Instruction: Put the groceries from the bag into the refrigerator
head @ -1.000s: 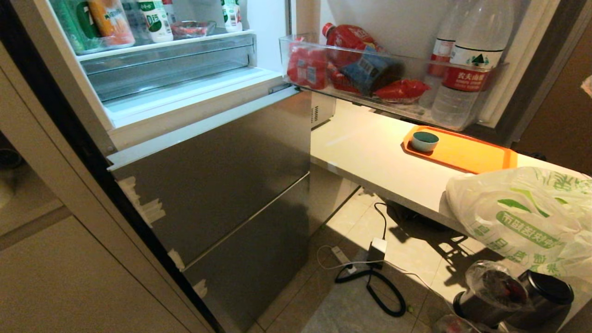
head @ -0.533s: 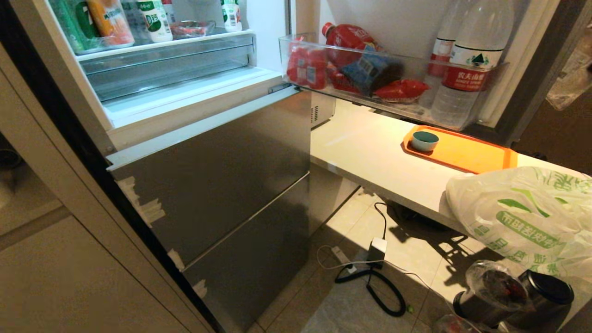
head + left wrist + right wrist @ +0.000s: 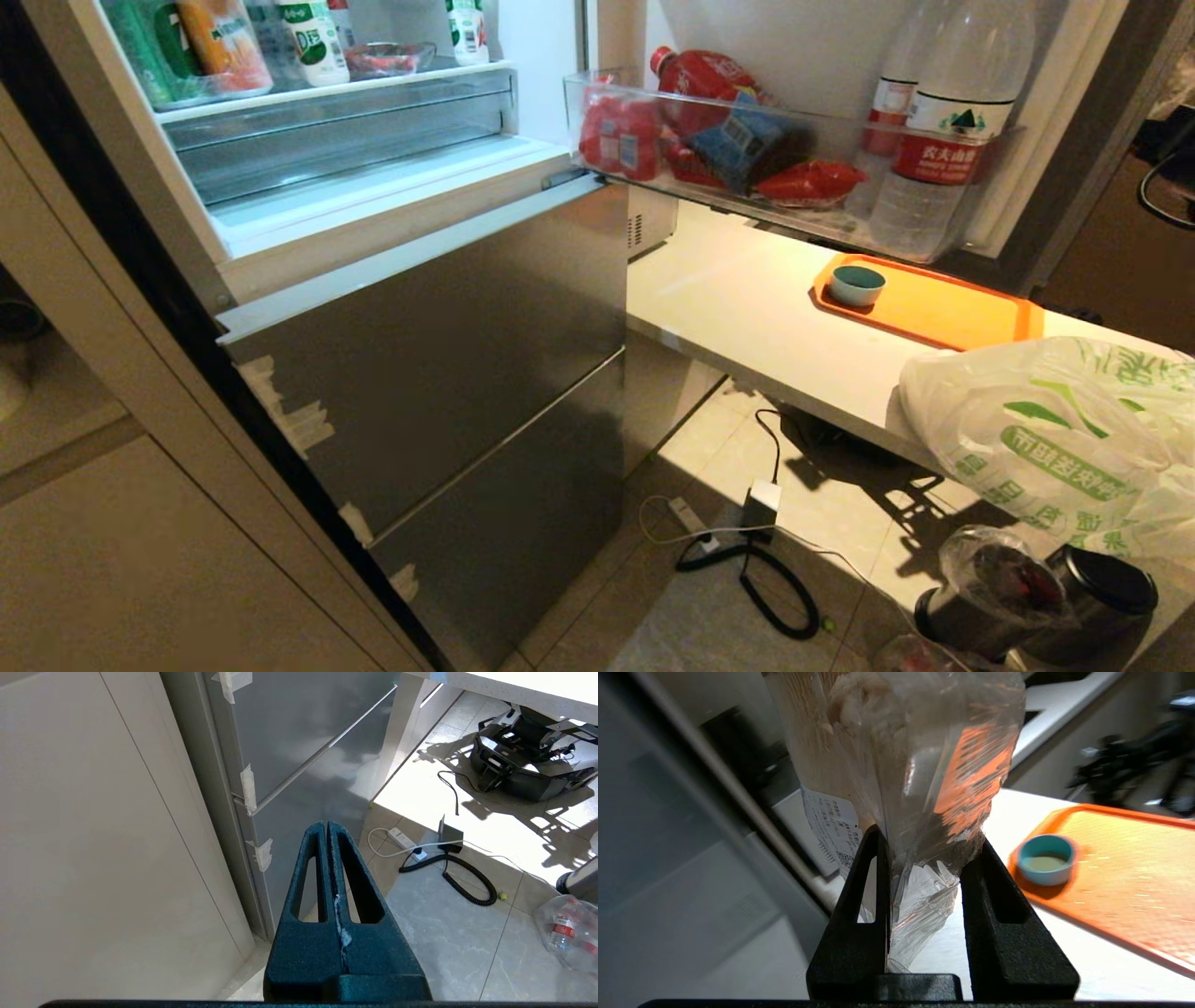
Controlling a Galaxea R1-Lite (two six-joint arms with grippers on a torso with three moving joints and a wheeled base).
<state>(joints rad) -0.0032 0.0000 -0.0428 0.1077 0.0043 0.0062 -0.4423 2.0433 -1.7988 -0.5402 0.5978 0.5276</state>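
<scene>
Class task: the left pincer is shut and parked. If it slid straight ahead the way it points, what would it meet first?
Most likely the refrigerator's grey lower door: the left pincer aims at it, nothing between, though depth is uncertain.

Refrigerator (image 3: 439,373): brushed grey steel, semi-matt. Bag (image 3: 1055,439): crinkly translucent plastic. Tray (image 3: 943,313): smooth orange plastic. Bench (image 3: 738,299): pale, smooth. Floor (image 3: 709,616): glossy tile.

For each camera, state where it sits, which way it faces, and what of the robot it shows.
Head view: up on the head, looking down at the open refrigerator, orange tray and bag; part of the right arm shows at the right edge.
Left wrist view: behind the shut left gripper, facing the refrigerator's lower doors and floor.
Right wrist view: behind the right gripper, clamped on a clear food pack.
Shared: head and right wrist both show the tray.
</scene>
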